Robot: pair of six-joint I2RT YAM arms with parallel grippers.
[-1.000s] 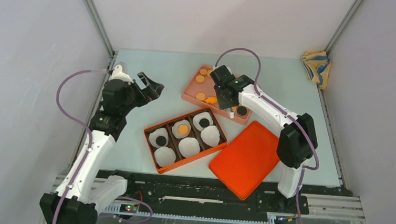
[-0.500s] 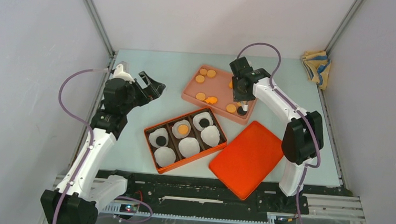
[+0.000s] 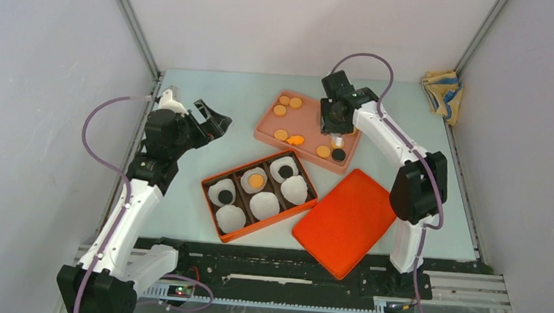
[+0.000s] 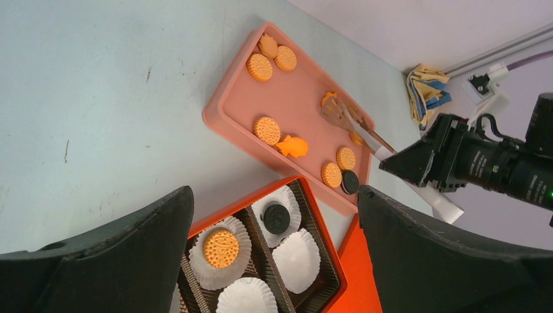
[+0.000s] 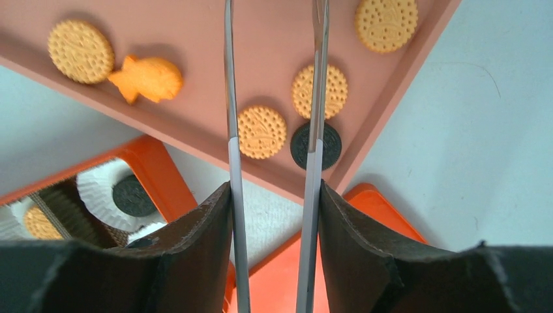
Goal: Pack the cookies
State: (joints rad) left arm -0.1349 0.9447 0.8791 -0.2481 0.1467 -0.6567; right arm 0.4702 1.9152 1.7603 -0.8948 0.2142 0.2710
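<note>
The cookies lie on a pink tray (image 3: pixel 307 122): several orange ones (image 5: pixel 261 132) and a black one (image 5: pixel 315 146) near its right corner. An orange box (image 3: pixel 259 194) holds white paper cups. One cup has an orange cookie (image 3: pixel 256 179) and two have black cookies (image 3: pixel 285 171). My right gripper (image 5: pixel 274 195) is part open around metal tongs (image 5: pixel 229 98), whose blades stand apart over the tray's right end (image 3: pixel 338 135). The tong tips are out of the right wrist view. My left gripper (image 3: pixel 214 120) is open and empty, raised left of the tray, and the left wrist view (image 4: pixel 274 202) looks down on the box.
The box's orange lid (image 3: pixel 345 220) lies flat to the right of the box. A yellow and blue cloth (image 3: pixel 441 91) sits in the far right corner. A fish-shaped orange cookie (image 5: pixel 147 78) lies mid-tray. Grey walls enclose the table.
My right arm has swung from the tray's middle to its right end with the tongs. The left arm has not moved.
</note>
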